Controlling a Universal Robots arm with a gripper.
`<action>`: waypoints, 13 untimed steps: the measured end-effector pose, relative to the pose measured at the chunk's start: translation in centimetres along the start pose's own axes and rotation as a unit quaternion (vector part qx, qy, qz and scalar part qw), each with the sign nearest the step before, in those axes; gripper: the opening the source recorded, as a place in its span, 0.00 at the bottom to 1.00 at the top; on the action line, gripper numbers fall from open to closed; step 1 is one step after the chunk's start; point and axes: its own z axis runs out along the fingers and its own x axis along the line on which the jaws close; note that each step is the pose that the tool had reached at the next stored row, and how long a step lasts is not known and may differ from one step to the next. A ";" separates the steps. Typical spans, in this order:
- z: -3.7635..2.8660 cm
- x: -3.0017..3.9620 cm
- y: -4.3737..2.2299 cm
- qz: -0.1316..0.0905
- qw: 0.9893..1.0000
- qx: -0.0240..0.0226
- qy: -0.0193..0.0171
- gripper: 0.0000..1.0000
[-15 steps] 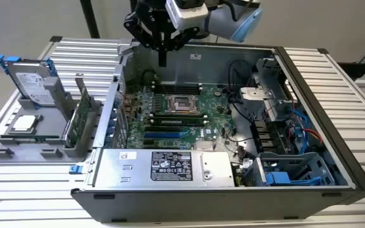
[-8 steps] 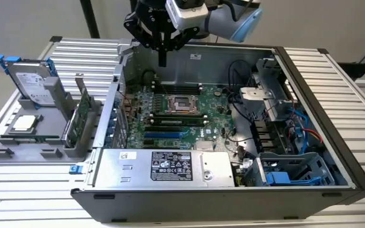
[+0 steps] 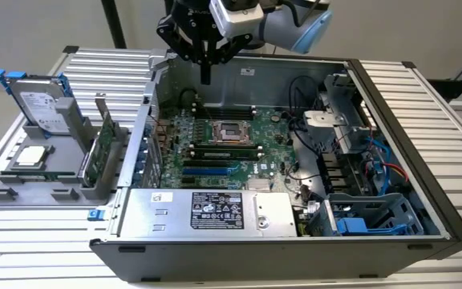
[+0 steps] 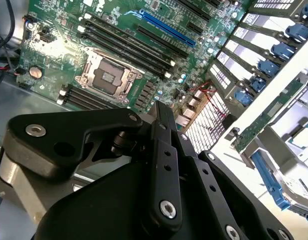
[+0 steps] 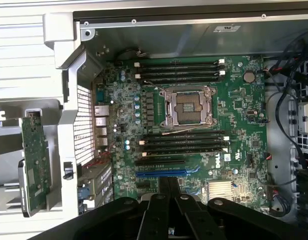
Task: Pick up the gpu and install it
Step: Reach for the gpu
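Gripper (image 3: 205,77), clenched on nothing, hovers over the open case (image 3: 279,78); the gpu (image 3: 101,150) stands unpicked in its rack (image 3: 34,198) outside.

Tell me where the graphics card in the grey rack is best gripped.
Likely the top edge of the graphics card, from straight above, pinching across its thin faces: it stands on edge in the grey rack, whose slot walls hide its lower part.

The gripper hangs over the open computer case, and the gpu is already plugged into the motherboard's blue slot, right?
Not quite. In the first wrist view the blue slot is empty; the exterior view shows the gpu standing in the grey holder outside the case. The gripper does hang over the case.
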 end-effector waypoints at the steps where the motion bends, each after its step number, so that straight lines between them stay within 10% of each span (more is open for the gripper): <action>1: -0.01 0.00 0.00 0.000 1.000 0.000 0.000 0.00; 13: -0.04 0.36 -0.03 0.000 1.000 0.000 0.000 0.00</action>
